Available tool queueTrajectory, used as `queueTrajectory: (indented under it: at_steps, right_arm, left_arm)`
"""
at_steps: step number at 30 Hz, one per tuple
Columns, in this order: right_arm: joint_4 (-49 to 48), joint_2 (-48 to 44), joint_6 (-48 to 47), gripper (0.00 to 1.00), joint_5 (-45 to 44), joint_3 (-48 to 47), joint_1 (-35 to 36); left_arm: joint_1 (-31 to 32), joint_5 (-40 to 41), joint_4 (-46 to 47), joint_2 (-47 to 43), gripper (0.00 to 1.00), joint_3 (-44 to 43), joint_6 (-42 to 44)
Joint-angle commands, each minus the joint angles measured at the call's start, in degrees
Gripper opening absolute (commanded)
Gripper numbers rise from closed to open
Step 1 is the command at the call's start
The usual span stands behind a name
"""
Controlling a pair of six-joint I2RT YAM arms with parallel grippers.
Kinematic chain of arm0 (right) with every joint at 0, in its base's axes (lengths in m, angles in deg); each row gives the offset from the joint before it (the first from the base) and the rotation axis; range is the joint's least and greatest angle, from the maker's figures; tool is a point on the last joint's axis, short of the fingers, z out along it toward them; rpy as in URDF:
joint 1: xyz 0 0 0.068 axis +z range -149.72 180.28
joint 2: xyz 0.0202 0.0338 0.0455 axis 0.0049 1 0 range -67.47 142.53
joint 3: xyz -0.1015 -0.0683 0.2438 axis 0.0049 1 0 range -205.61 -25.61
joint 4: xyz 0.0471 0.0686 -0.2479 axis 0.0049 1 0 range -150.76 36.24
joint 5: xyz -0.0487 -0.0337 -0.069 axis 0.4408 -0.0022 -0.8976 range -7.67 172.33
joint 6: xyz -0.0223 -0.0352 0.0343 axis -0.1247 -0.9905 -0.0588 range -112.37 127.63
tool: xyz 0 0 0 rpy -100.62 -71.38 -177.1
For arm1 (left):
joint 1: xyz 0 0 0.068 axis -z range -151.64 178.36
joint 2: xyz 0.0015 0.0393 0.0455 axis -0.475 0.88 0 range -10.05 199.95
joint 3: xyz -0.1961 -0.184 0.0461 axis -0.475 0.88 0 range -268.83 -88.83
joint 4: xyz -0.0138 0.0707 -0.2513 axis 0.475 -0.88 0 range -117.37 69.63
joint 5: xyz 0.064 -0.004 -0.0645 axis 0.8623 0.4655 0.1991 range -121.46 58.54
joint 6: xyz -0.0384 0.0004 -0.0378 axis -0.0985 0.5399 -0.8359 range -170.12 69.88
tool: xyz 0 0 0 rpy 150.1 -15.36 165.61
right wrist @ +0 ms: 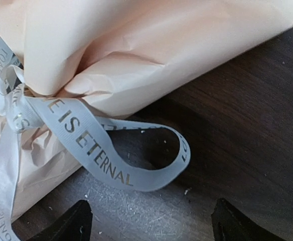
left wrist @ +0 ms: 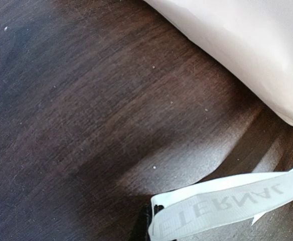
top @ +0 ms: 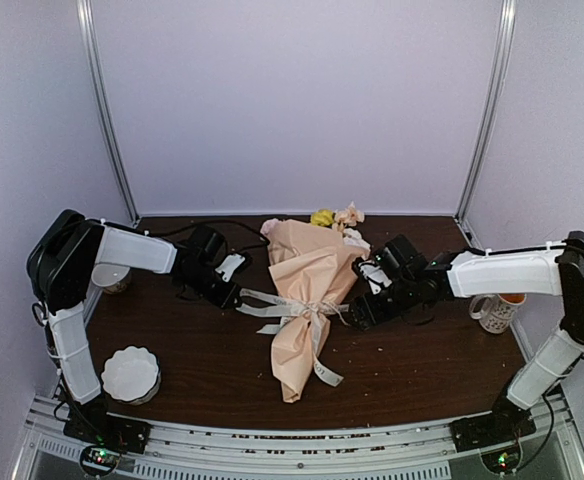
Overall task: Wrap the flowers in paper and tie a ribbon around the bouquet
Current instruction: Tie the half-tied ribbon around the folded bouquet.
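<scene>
Print: ribbon (right wrist: 99,163) reads "E IS ETERNAL" | my left tool (top: 234,296): clamped on a loop of the ribbon, left of centre | my right tool (right wrist: 151,221): spread wide, holding nothing, ribbon loop just ahead | bouquet (top: 307,290): frame centre on bench (top: 202,370), ribbon knotted round it.

a dark brown wooden table (top: 212,370) has tiny pale crumbs on it. a white round bowl with a wavy rim (top: 131,374) sits at its near left. a white printed mug (top: 497,312) stands far right.
</scene>
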State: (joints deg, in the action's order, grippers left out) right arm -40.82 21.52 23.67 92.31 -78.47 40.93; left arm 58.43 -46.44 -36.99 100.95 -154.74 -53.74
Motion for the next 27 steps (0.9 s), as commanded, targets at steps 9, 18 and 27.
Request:
queueTrajectory:
  at_steps: [9,18,27]
  right_arm:
    - [-2.95,10.39,-4.81,0.92,0.46,-4.39,0.63]
    - [-3.08,14.35,-4.36,0.32,-0.41,-6.45,0.34]
    - [-6.04,8.34,0.32,0.0,3.97,1.18,0.89]
  left_arm:
    - [0.45,1.25,-4.19,1.76,0.01,1.22,0.62]
    - [0.38,1.99,-4.74,0.53,0.0,-0.15,0.68]
    - [-0.18,4.01,-4.67,1.89,0.0,-6.22,1.1]
